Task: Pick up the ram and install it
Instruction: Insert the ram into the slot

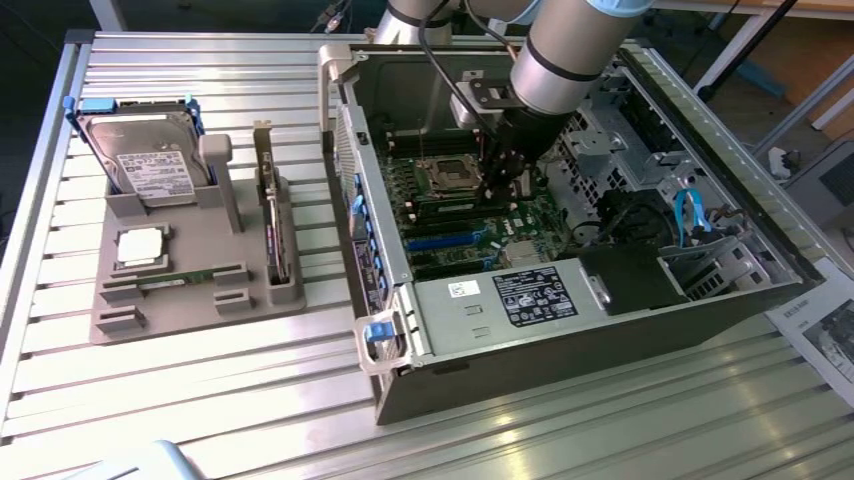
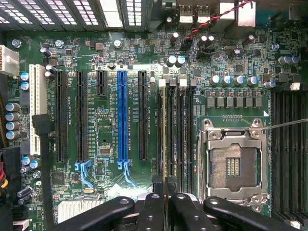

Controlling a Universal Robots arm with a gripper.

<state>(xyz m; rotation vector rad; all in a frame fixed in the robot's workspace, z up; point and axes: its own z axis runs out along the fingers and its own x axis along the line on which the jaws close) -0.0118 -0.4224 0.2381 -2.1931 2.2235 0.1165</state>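
Wrist view — tool (image 2: 164,186) holds ram (image 2: 164,125) inside case (image 2: 48,12).

A gray holder (image 1: 220,232) on the slatted metal table (image 1: 160,400) carries a hard drive (image 1: 147,160) at its far end, a square silver processor chip (image 1: 142,247) at its middle and an upright expansion card (image 1: 275,235) along its edge nearest the open computer case (image 1: 561,345).

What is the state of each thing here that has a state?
computer case: open, lying on its side.
ram: on edge in the motherboard.
end effector: closed on the ram.
processor socket: empty.
hard drive: standing in the tray.
expansion card: upright in the tray.
processor chip: flat on the tray.
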